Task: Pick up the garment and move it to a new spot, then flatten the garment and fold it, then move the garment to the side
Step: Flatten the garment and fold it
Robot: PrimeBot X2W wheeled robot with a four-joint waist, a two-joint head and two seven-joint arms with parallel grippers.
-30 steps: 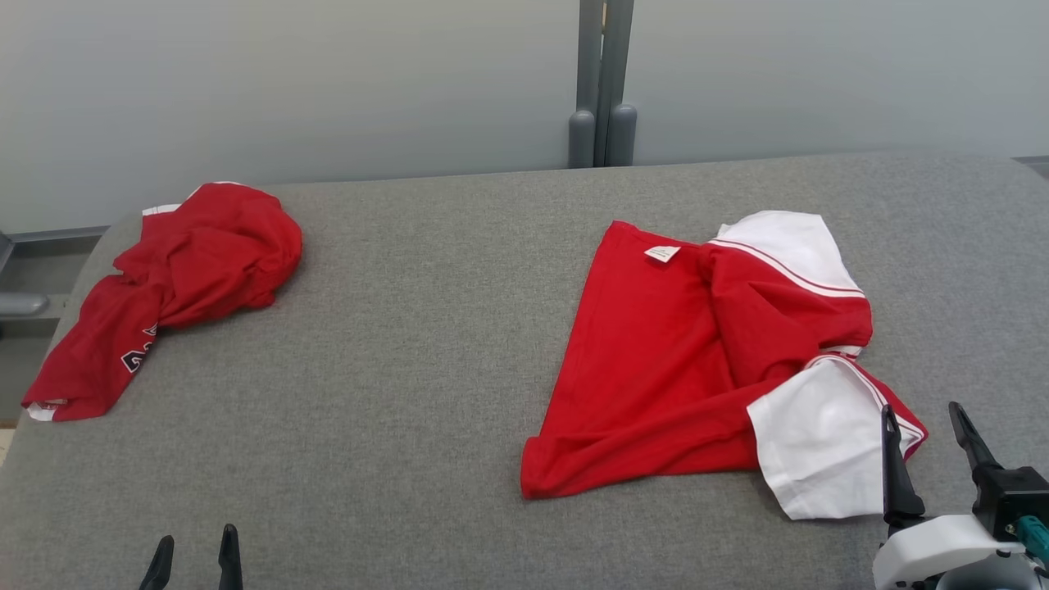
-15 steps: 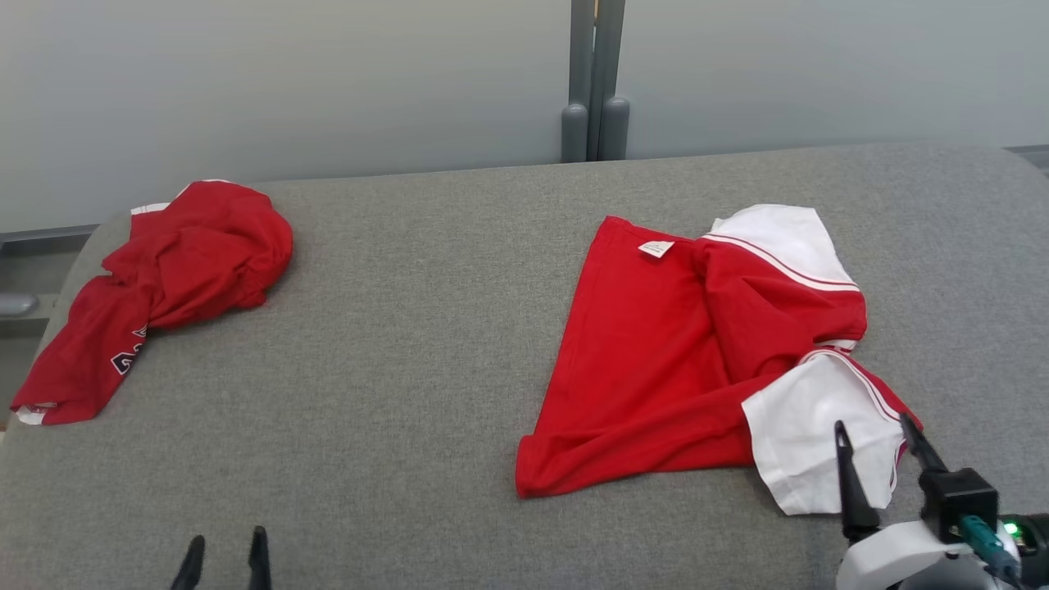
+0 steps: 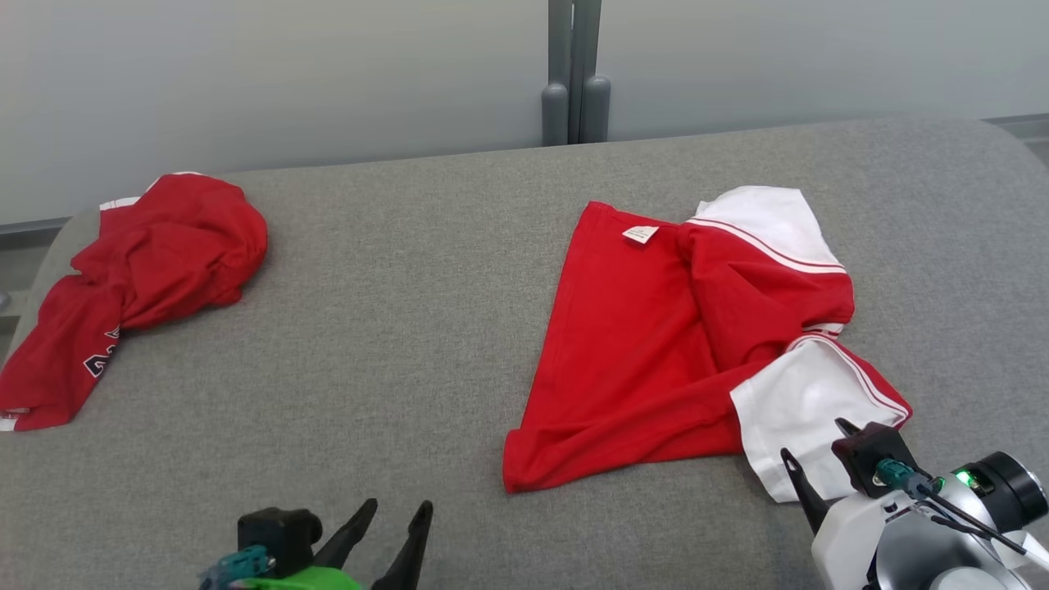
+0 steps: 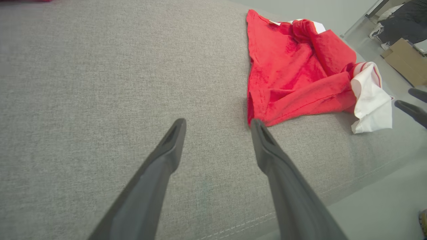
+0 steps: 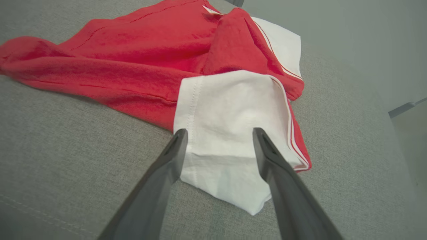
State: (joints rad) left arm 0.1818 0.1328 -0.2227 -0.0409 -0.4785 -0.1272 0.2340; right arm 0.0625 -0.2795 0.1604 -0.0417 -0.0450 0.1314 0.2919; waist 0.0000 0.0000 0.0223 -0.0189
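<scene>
The shirt point(image 3: 647, 352) lies crumpled on the table point(image 3: 393, 328), its white sleeve point(image 3: 799, 410) just ahead of our right claw point(image 3: 811, 438), jaws apart. Our left claw point(image 3: 400, 504), also apart, is farther from the shirt, left of its hem corner point(image 3: 516, 475).

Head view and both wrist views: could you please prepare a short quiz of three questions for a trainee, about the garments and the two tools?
1. True or false: the right tool is shut on the white sleeve of the red T-shirt with white sleeves.
2. Which part of that shirt lies nearest the left tool? A) a red corner B) the small label C) the far sleeve.
3. How many garments lie on the grey fabric-covered surface?
Key: 1 false, it is open. 2 A. 3 two: the T-shirt and a crumpled red garment.
</scene>
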